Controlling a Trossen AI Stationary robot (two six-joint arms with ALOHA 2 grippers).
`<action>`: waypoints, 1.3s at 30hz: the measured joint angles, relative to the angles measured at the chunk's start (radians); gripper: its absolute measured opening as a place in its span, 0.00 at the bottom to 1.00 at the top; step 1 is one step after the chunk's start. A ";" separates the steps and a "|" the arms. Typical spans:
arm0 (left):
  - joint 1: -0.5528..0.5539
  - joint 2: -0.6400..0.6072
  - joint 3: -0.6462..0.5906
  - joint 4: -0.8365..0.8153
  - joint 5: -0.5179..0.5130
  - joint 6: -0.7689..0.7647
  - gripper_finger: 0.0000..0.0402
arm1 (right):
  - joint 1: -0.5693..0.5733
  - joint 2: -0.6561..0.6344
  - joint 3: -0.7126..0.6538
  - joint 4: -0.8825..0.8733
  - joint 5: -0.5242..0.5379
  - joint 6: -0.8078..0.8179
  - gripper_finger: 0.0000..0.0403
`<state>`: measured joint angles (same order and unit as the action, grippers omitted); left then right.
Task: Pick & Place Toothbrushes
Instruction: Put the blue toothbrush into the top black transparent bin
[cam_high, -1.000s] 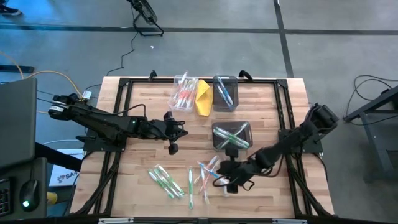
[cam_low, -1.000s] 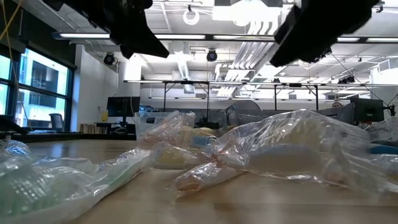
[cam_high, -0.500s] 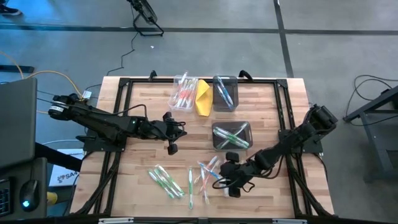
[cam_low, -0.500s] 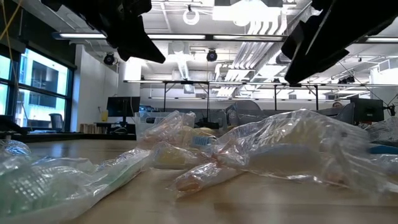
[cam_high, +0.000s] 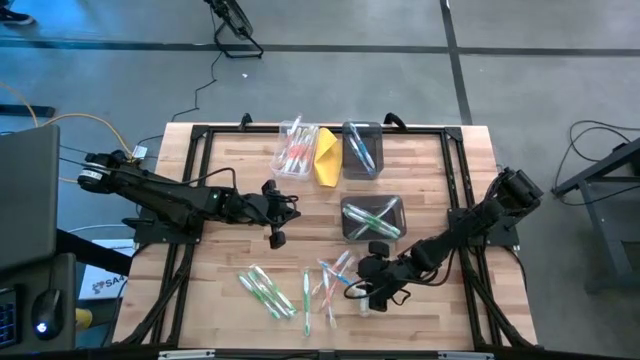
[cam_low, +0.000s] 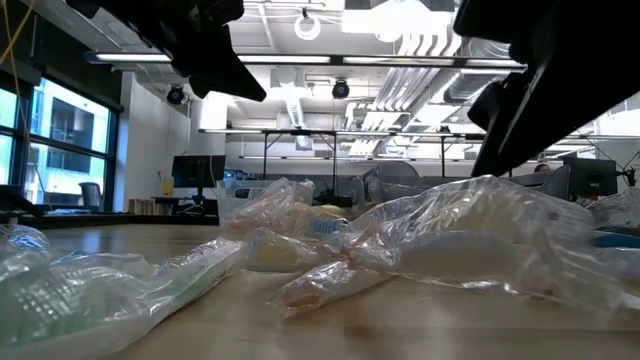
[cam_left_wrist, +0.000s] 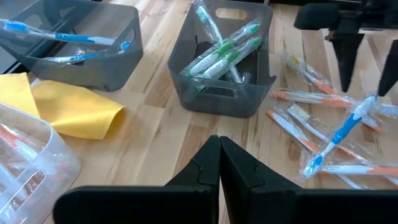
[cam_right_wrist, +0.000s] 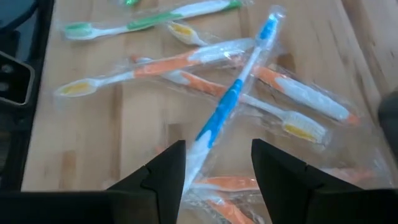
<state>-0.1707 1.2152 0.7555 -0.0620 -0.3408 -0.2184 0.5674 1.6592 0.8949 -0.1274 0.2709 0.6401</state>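
Right gripper (cam_right_wrist: 214, 168): jaws newly spread, empty, now poised over blue toothbrush (cam_right_wrist: 231, 99).
Blue toothbrush: atop loose orange toothbrushes (cam_right_wrist: 186, 62), near grey bin (cam_high: 372, 217).
Left gripper (cam_left_wrist: 219, 163): pinched shut, idle.
Meaning: pick looks imminent.

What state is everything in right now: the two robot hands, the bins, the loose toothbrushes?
Right gripper: fingers open, straddling the blue toothbrush, not gripping it.
Left gripper: fingers shut, empty, over mid-table.
Blue toothbrush: wrapped, lying across orange toothbrushes on the table.
Near grey bin: holds green toothbrushes.
Far grey bin: holds blue ones.
Clear bin: holds orange ones.
Yellow cloth: folded, between bins.
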 joint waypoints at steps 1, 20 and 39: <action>0.000 0.000 0.000 0.000 0.000 0.000 0.00 | 0.000 0.000 -0.005 0.005 0.004 0.010 0.44; 0.000 0.000 0.001 -0.002 0.000 0.000 0.00 | 0.000 0.179 -0.015 0.171 0.010 0.032 0.44; 0.000 0.000 0.001 -0.010 0.000 0.001 0.00 | 0.002 0.170 -0.014 0.170 -0.019 0.012 0.06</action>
<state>-0.1707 1.2152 0.7567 -0.0719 -0.3408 -0.2173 0.5697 1.8294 0.8806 0.0421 0.2516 0.6518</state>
